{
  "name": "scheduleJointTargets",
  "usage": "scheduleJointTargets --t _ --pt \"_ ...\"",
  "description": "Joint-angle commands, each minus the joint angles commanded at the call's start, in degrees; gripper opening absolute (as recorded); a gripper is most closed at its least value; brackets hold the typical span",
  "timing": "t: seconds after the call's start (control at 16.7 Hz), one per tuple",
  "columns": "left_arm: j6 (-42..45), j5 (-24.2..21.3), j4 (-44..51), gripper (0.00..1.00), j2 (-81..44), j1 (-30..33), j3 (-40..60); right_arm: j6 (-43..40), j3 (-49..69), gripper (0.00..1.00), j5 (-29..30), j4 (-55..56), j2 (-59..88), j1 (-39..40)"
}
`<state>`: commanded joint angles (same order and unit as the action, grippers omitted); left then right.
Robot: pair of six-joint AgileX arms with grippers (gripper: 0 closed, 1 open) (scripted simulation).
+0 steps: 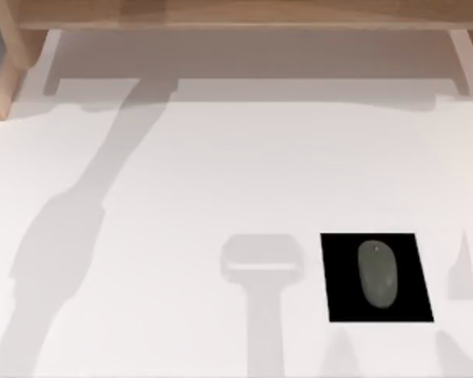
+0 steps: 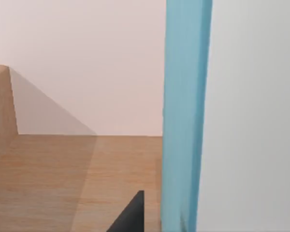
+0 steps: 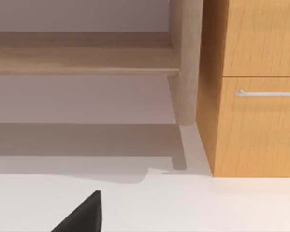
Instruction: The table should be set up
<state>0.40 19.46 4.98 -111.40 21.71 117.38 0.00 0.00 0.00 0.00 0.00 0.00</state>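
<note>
The right gripper [image 3: 82, 216] is showing as a dark wedge at the edge of its wrist view. I cannot tell whether it is spread or pressed together. It is hanging low over the white table [image 3: 208, 208] and facing the wooden cabinet [image 3: 251, 48] with its drawer handle [image 3: 268, 93]. That view is not taking in the mouse pad [image 1: 339, 303], so the pad is probably lying back from and beneath this gripper rather than ahead of it.

The left gripper [image 2: 129, 218] is likewise a dark sliver whose state I cannot tell. It is pointing into a wooden shelf [image 2: 63, 183] beside an upright blue panel [image 2: 183, 121]. That likely puts it well apart from the mouse pad, toward the table's far left corner.

In the top view the black mouse pad is lying on the table's right near part. A grey mouse [image 1: 378, 273] is resting on it, inside its edges. The mouse's long axis is running nearly from the near edge toward the back, tilted slightly.

Being on the pad's side, the right arm is judged the nearer one for any work there. The plain tabletop is stretching bare to the left of the pad and behind it. With the mouse sitting on the pad, the setting-up is looking close to done.
</note>
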Motion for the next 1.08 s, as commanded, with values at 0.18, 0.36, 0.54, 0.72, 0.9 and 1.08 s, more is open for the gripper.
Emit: scheduleJointTargets --t 0.18,0.36,0.54,0.72,0.9,1.08 --pt "0.0 0.0 0.0 0.32 0.0 0.0 0.0 0.0 0.0 1.00 0.0 0.0 0.0 0.0" --pt "0.0 0.0 0.0 0.10 0.0 0.0 0.0 0.0 0.0 1.00 0.0 0.0 0.0 0.0" --pt "0.0 0.0 0.0 0.00 0.0 0.0 0.0 0.0 0.0 1.00 0.0 0.0 0.0 0.0" --pt "0.0 0.0 0.0 0.00 0.0 0.0 0.0 0.0 0.0 1.00 0.0 0.0 0.0 0.0" --pt "0.0 0.0 0.0 0.00 0.0 0.0 0.0 0.0 0.0 1.00 0.0 0.0 0.0 0.0" --pt "0.1 0.4 0.1 0.00 1.1 0.4 -1.0 0.0 0.0 1.00 0.0 0.0 0.0 0.0"
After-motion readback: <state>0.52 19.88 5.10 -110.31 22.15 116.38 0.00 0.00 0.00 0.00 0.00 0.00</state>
